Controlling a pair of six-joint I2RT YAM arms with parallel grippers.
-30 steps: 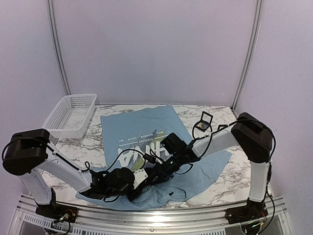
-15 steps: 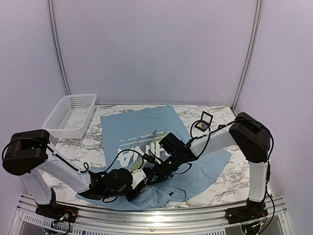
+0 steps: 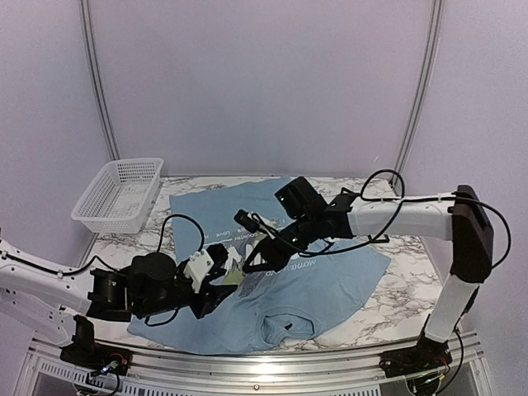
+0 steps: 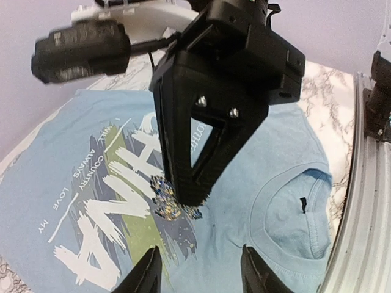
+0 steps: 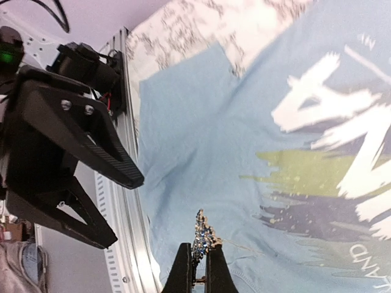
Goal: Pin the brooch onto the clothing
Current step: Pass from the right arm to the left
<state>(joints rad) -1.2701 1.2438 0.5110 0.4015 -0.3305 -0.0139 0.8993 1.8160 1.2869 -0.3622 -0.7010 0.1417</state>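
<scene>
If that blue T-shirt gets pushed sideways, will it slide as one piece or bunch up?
Probably bunch up: the T-shirt is thin cloth, softly creased in the right wrist view, so it looks floppy. The marble table under it looks smooth, so it may slip a little too. Lifted at one spot, it would likely drape.
</scene>
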